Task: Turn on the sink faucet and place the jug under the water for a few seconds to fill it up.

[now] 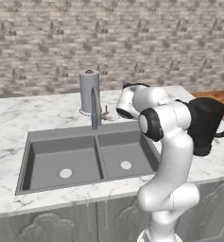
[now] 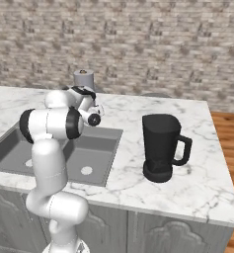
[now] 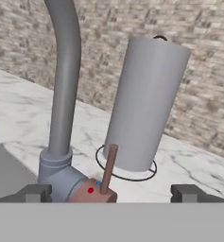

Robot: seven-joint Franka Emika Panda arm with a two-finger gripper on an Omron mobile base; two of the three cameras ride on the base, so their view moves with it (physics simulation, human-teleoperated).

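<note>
Tool (image 3: 111, 193) with its two dark fingertips (image 3: 35, 193) spread wide apart, seen in the hand view close to the base of the sink faucet (image 3: 64, 94). Between the fingertips stands the small reddish lever (image 3: 108, 169), rising upright from a reddish-brown block at the side of the faucet's grey base; whether a fingertip touches it cannot be told. Behind the lever, an upright grey paper-towel roll (image 3: 144, 104) stands on a thin wire ring on the marble bench (image 3: 19, 113).

Left base view: the faucet's gooseneck spout rises at the rear edge of the sink (image 1: 61, 146), above the divider between the two basins, each with a round pale drain. The paper-towel roll stands just behind the spout.

Right base view: the jug (image 2: 161, 146), tall and black, stands upright on the bench to the right of the sink, well apart from the faucet, its loop handle turned to the right. A brick wall (image 2: 138, 44) backs the bench.
</note>
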